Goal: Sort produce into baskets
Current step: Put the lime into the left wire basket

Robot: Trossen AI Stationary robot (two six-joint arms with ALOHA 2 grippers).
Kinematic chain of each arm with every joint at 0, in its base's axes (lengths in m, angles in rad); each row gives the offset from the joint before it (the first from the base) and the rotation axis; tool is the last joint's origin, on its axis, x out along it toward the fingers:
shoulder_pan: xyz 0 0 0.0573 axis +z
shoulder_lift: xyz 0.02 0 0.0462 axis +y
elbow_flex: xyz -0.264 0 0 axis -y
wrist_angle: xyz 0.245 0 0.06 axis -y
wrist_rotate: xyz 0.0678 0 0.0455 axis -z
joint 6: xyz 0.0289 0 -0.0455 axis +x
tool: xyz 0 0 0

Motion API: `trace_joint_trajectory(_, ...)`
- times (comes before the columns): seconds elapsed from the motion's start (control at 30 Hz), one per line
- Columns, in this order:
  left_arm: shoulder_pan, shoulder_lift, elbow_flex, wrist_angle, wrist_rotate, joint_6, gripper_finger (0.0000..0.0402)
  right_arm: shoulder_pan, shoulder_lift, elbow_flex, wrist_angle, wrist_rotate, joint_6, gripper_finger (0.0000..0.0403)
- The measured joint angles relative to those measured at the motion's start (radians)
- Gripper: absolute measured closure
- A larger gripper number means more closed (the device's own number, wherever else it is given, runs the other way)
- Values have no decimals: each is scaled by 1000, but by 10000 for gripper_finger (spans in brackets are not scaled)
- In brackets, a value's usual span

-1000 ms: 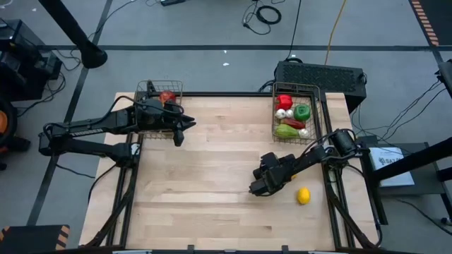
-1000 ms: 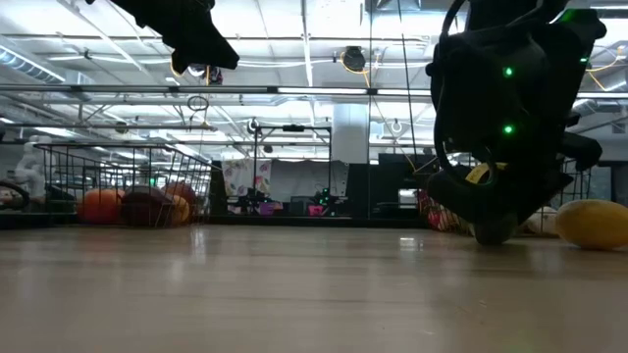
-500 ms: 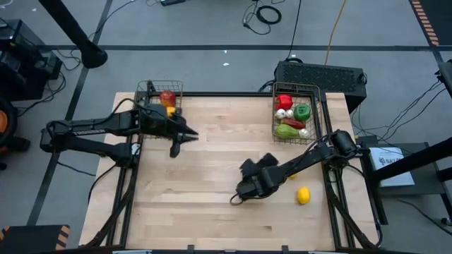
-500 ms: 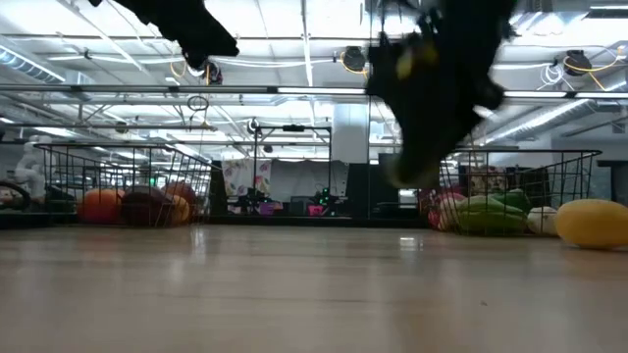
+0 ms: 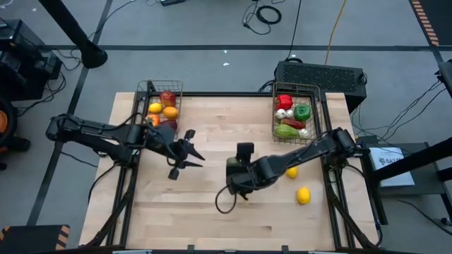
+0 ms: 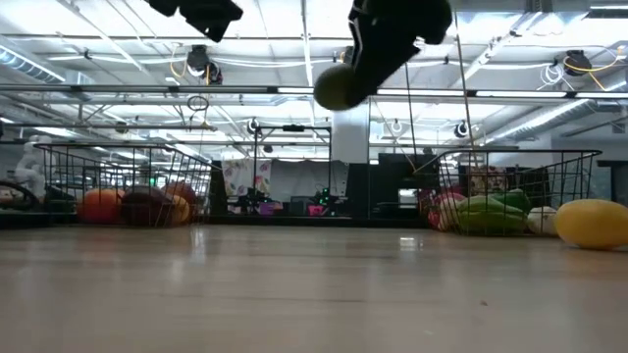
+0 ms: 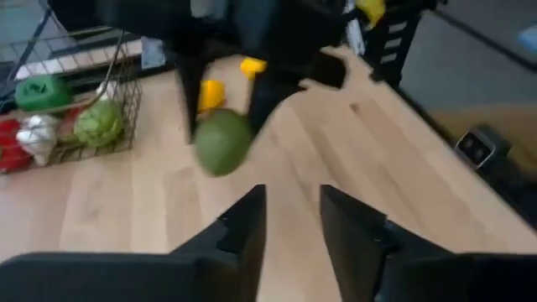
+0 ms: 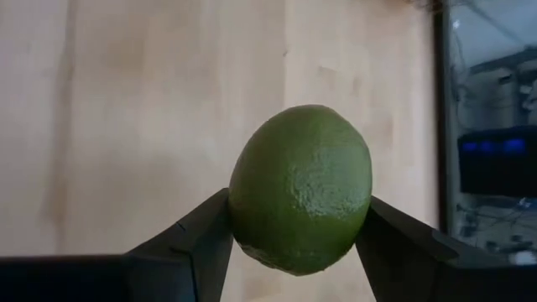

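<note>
A green lime (image 8: 300, 189) hangs high over the middle of the table, also seen in the low view (image 6: 337, 87), with my right gripper (image 5: 232, 185) shut on it. My left gripper (image 7: 292, 222) stands open and empty left of the middle (image 5: 185, 152), pointing at the lime (image 7: 222, 143). The left basket (image 5: 151, 89) at the far left holds an apple, a lemon and an orange. The right basket (image 5: 315, 113) at the far right holds red and green peppers and garlic. A lemon (image 5: 303, 195) lies on the table at the right. My right gripper pinches the lime by two opposite sides (image 8: 243, 220) between its two fingers (image 8: 197, 239). The fingers come slanting down from the table's right side. The lime is lifted clear, well above the table.
A second yellow piece (image 5: 291, 171) lies on the table by my right arm. A dark box (image 5: 321, 75) stands behind the right basket. Bare wood stretches along the table's near edge (image 5: 212, 229).
My right gripper has risen from the table and gone toward the table's left, rolling as it went, and the lime has come up clear of the table. My left gripper has left the left basket and swung toward the table's middle.
</note>
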Motion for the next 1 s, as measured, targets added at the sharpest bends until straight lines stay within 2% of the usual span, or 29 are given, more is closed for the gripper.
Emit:
trace_joint_trajectory(0.1,-33,-1,0,5,-39,-22,239,-28,-25,7,10,6,-73,188)
trace_joint_trajectory(0.27,-54,23,0,5,-285,-17,146,-77,-62,7,75,-13,-157,188)
trace_joint_trajectory(0.47,-55,109,0,52,-307,-23,72,-136,-56,8,247,-122,-229,188)
trace_joint_trajectory(0.63,-56,184,0,89,-362,-23,49,-143,-52,7,312,-213,-262,188)
trace_joint_trajectory(0.73,-55,199,0,128,-409,-14,47,-141,-52,7,310,-210,-263,188)
trace_joint_trajectory(1.0,-56,200,0,165,-409,-20,51,-140,-52,7,310,-206,-266,188)
